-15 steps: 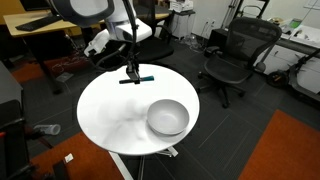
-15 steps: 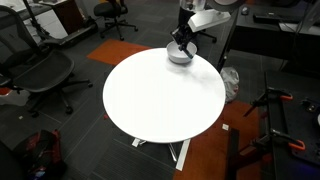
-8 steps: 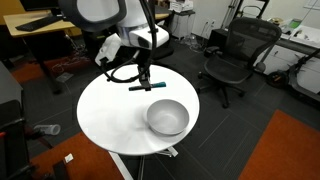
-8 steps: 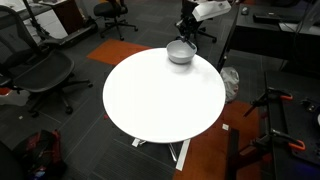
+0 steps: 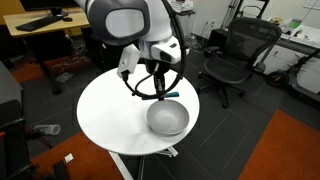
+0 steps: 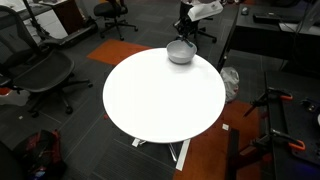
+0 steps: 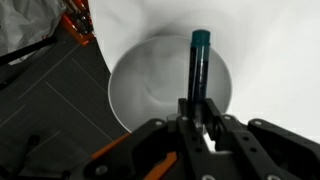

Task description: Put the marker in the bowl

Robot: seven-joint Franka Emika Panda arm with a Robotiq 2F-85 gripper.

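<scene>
The room is an office or lab with dark carpet (image 5: 250, 110), an orange patch of floor (image 5: 285, 150), black office chairs (image 5: 230, 55) and a desk (image 5: 40, 25) standing well back.

In the middle is the round white counter (image 5: 105, 110) on a single pedestal. Its top looks smooth and flat, and nothing rests on it except the bowl. Being round, it has no corners to reckon from.

The arm (image 5: 125, 20) reaches over the counter from its edge on the desk side, toward the opposite edge.

The bowl (image 5: 168, 118) sits upright close to the counter's edge and well off centre. It also shows at the far edge in an exterior view (image 6: 180, 53). It is silvery-grey, deep, and looks empty.

The end effector (image 7: 200, 110) hangs above the bowl, apart from it, with its fingers pressed in on the marker.

The marker (image 7: 199, 70) is off the counter, pinched at its dark body. Its teal end pokes out beyond the fingertips. In the wrist view it lies across the bowl's mouth, its teal end reaching slightly past the rim (image 7: 118, 85).

The carry looks all but finished, and the release appears to be the step in hand. The next move probably calls for spreading the fingers, perhaps after a small descent so that the marker drops a short way. Dropped from high up, it could bounce off the metal wall.
</scene>
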